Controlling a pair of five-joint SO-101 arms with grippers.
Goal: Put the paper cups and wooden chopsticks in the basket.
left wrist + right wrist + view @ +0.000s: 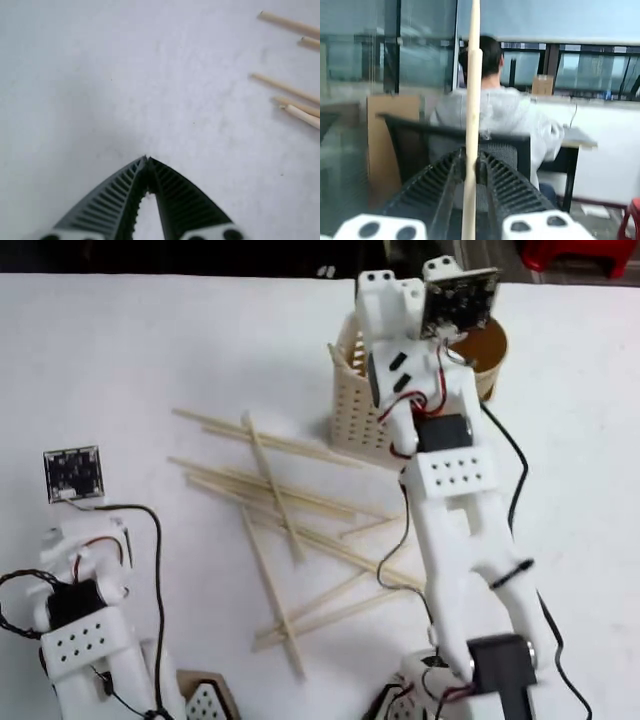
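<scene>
Right gripper [470, 161]: the dark ribbed fingers are squeezing in from both sides, almost meeting, and they are pinching two pale round wooden chopsticks [473, 70] between them.
Held chopsticks: they are standing straight up through the grip, with their long ends rising well past the fingertips and their other ends dropping down between the finger bases.
Right arm [450, 500]: it is stretching out across the table, and its wrist is hanging over the basket in the high view.
Basket: the white perforated plastic basket [350, 415] is standing upright at the far side, partly covered by that arm.
Cup: a brown paper cup [492, 348] is sitting just beside the basket, on the arm's other side; whether the two are touching, I cannot tell.
Left gripper [148, 161]: its dark ribbed fingers are meeting tip to tip, gripping nothing and hovering over bare white table [120, 350].
Loose wooden chopsticks [290, 505]: they are lying criss-crossed in a heap between the two arms, with several ends poking in well apart from the left fingertips.
Left arm [85, 630]: it is sitting at the near corner, apart from the heap.
</scene>
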